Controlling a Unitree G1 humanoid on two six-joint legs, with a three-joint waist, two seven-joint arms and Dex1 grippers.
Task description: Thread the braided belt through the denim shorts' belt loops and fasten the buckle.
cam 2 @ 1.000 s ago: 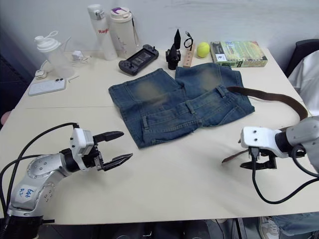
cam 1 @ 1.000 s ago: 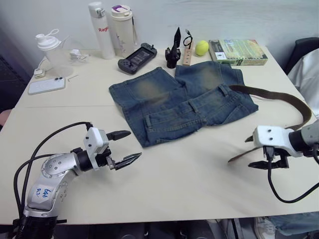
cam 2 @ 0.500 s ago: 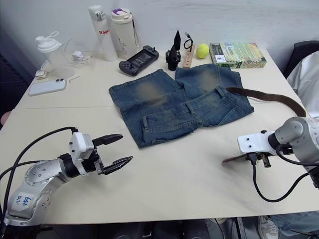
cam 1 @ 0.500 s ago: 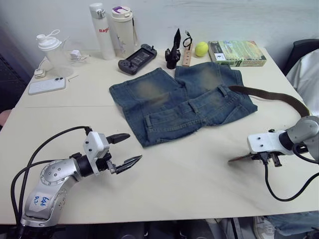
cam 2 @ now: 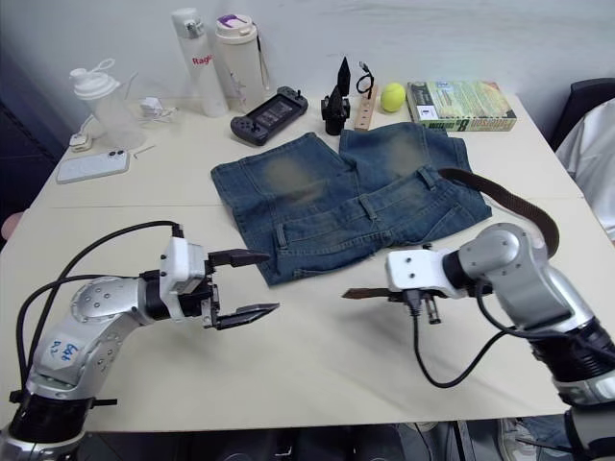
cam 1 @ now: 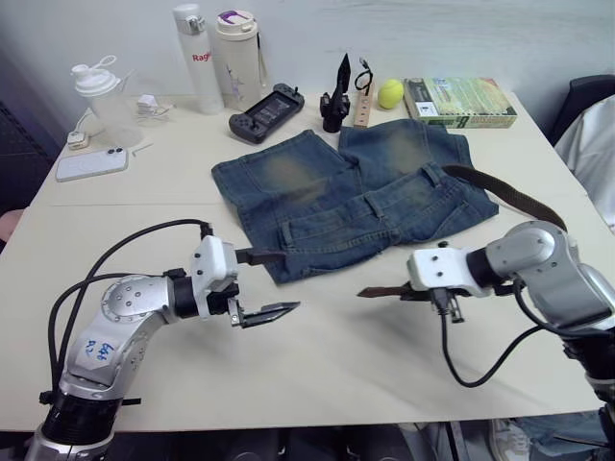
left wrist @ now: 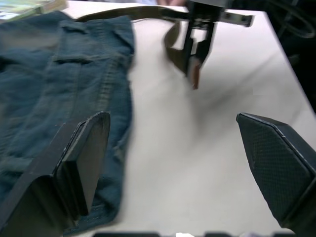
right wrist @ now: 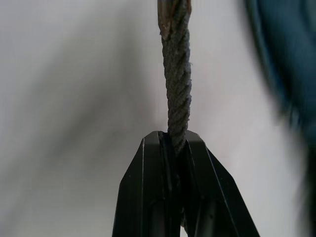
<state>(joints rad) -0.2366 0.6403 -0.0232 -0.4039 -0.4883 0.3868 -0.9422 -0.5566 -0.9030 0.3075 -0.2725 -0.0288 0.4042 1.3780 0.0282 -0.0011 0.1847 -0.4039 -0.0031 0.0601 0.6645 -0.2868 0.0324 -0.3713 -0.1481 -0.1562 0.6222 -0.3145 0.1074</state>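
Swinging well inward from the table's right edge, the right gripper [cam 2: 396, 292] has carried the tan tip of the braided belt [cam 2: 504, 204] to a spot just off the waistband-side edge of the denim shorts [cam 2: 336, 197], and the left gripper [cam 2: 240, 285] has also edged closer to the shorts' near corner. The right gripper's fingers are pressed together on the belt a little behind its tip, so that a short stiff length sticks out ahead of them, level with the table [cam 2: 317, 365]; held that way, the free end can probably be steered like a needle toward a belt loop. The rest of the belt arcs back behind the right arm and trails across the shorts' right side; the buckle cannot be made out. The left gripper hangs well above the table with its fingers spread wide and nothing between them, pointing at the shorts and, as its wrist view shows, at the oncoming belt tip. That looks like a ready stance, either to pin the denim or to take the tip once it is offered. The shorts lie flat in the middle of the table, legs toward the bottles and book at the far side, waistband nearer the robot. No loop appears threaded yet, so the task seems to be at its very start.
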